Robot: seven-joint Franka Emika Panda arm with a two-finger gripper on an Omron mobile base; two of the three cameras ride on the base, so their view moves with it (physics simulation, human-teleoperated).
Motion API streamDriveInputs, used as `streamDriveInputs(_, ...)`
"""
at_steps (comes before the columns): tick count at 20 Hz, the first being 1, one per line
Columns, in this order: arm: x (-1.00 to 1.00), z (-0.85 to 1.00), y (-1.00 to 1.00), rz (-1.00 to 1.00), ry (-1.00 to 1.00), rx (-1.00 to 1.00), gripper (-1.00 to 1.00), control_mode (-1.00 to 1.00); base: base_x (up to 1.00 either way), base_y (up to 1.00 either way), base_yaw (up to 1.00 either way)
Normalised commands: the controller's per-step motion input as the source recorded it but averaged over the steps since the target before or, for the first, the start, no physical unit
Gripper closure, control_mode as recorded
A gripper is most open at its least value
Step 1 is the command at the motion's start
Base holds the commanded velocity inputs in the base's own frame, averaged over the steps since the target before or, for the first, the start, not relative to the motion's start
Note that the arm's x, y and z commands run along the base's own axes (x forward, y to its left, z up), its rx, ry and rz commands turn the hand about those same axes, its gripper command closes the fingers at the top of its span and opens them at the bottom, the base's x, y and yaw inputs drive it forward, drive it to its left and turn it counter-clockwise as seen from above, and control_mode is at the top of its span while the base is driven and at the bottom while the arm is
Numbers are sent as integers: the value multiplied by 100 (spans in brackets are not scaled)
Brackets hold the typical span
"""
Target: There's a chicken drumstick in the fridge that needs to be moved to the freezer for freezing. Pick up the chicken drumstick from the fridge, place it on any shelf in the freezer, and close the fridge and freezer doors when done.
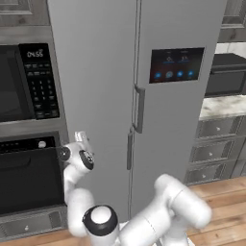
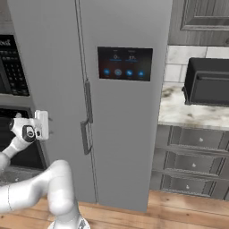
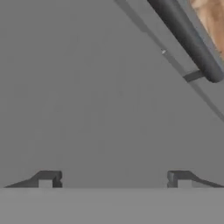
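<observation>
Both fridge and freezer doors are shut, so the chicken drumstick is hidden. The wider fridge door (image 1: 180,125) carries a dark screen panel (image 1: 176,64), and the narrower freezer door (image 1: 96,96) stands to its left. Two vertical bar handles (image 1: 140,108) flank the seam between them. My gripper (image 1: 82,139) (image 2: 44,125) hovers close in front of the lower left part of the freezer door, pointing at it. In the hand view the fingertips (image 3: 48,177) stand wide apart, open, with bare grey door between them and a dark handle (image 3: 188,41) at the upper right.
A black microwave (image 1: 19,81) and an oven (image 1: 29,178) stand stacked left of the unit. To the right are a marble counter (image 2: 192,112) with a black appliance (image 2: 208,82) on it and grey drawers (image 2: 197,156) below. The floor (image 2: 179,210) is wood.
</observation>
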Motion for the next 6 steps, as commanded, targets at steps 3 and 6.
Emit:
streamDriveInputs(3,26,40,-94,20,-8,27,-100,-100,0,0,0)
streamDriveInputs(6,5,51,-77,11,-6,24,-100,-100,0,0,0)
